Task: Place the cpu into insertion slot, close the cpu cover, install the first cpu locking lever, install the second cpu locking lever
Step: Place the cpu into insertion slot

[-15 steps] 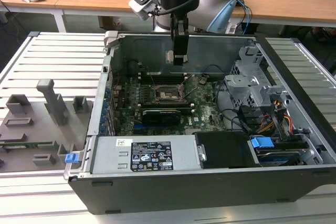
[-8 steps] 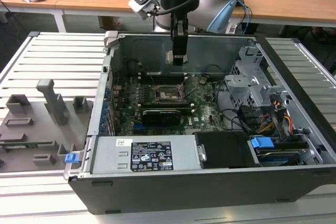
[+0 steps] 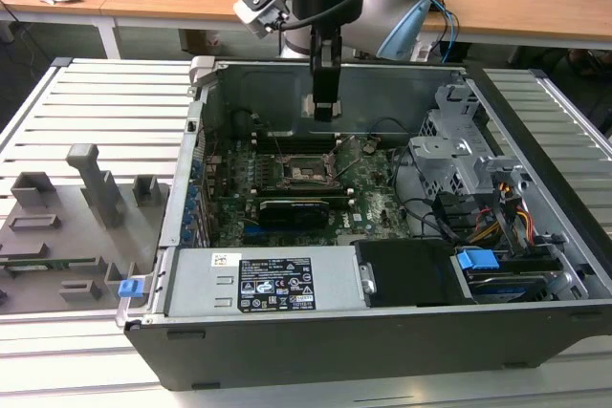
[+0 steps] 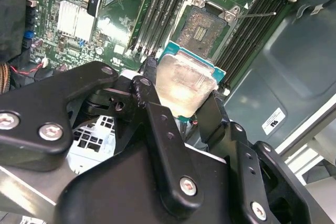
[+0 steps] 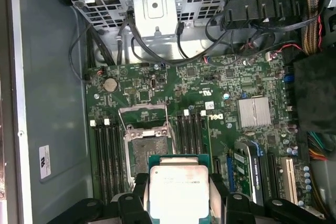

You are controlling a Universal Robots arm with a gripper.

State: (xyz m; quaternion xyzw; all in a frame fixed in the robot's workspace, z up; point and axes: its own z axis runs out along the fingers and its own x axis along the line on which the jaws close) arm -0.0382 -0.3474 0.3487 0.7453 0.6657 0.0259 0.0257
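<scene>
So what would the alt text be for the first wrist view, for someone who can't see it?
A black gripper holds the cpu, a silver-topped square chip, by two opposite edges above a green motherboard. The insertion slot lies uncovered close beyond the chip, flanked by black memory slots.

I see the cpu [image 5: 178, 190] top as dull silver-grey metal with a soft sheen, edged by green board. The gripper [image 4: 181, 90] looks matt black, studded with bright steel screws. The slot [image 5: 144, 148] has a shiny metal rim around a dark, matt centre. The motherboard [image 5: 220, 85] is glossy green, and the case [image 5: 47, 77] wall is matt grey sheet metal.
</scene>
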